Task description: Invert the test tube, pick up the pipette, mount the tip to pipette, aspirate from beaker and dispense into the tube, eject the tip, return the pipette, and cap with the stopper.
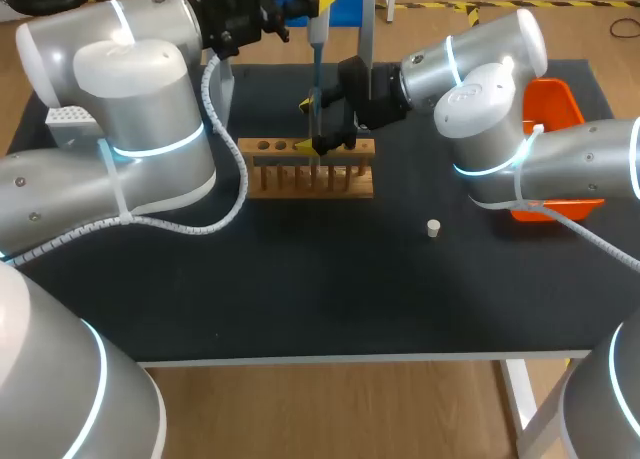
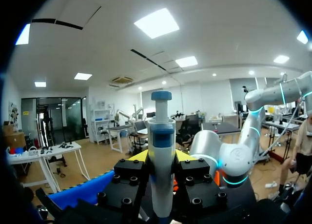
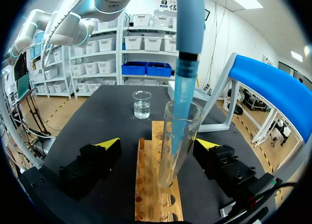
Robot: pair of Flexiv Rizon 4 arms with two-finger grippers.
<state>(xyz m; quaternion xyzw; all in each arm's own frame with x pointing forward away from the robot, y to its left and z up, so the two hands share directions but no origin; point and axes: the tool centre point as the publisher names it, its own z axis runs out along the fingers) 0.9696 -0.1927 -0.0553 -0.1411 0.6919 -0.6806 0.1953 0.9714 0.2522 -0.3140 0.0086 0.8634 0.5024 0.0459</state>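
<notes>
The clear glass test tube (image 3: 178, 151) stands upright in the wooden rack (image 3: 157, 204) near the middle of the black table's (image 1: 300, 299) far edge. I judge it light, thin-walled, slick and breakable, best steadied high on its wall just under the rim, where the right gripper (image 3: 158, 145) brackets it with fingers spread, not closed on it. The left gripper (image 2: 162, 158) is clamped on the barrel of the stiff blue-and-grey plastic pipette (image 2: 162, 136), whose translucent blue tip (image 3: 181, 112) reaches inside the tube, so sideways drift could lever against the rim; a small glass beaker (image 3: 142, 104) sits left of the rack, and a white stopper (image 1: 433, 228) lies toward the right edge.
</notes>
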